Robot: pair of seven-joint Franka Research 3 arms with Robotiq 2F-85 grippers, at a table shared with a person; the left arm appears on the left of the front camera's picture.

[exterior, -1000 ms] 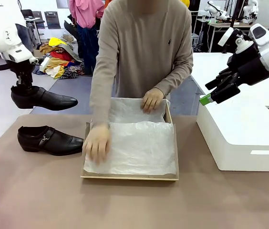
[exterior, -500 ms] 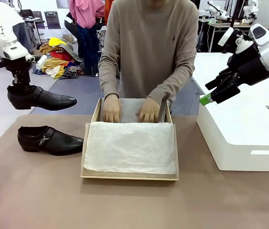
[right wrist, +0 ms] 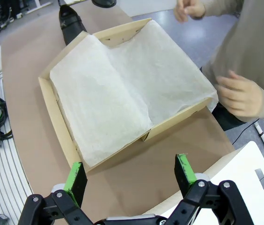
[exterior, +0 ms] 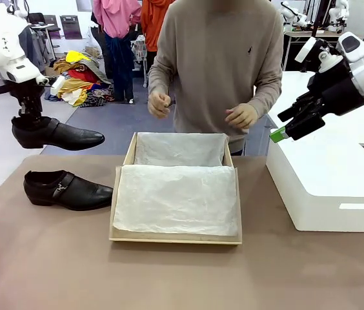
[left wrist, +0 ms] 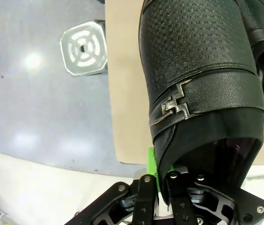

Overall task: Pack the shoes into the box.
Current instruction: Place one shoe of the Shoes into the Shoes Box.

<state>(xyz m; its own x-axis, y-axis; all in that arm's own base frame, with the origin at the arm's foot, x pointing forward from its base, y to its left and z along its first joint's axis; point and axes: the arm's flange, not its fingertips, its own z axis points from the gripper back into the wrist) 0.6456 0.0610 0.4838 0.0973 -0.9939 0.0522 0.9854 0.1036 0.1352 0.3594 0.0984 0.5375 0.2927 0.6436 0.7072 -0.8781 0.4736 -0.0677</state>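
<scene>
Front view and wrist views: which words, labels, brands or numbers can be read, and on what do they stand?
No text can be read.
Sweater: small chest emblem, too small to read.
White block: pale tag on its front, nothing legible.
Lifted shoe: metal buckle, no letters.

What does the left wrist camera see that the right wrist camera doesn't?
Left wrist, not right wrist: the silver buckle on the glossy black leather shoe pinched by the left gripper, and a squarish metal stool-like object on the floor. Right wrist, not left wrist: the tan cardboard box lined with white tissue paper, a person's hand, the open right gripper. Both: the brown tabletop.
</scene>
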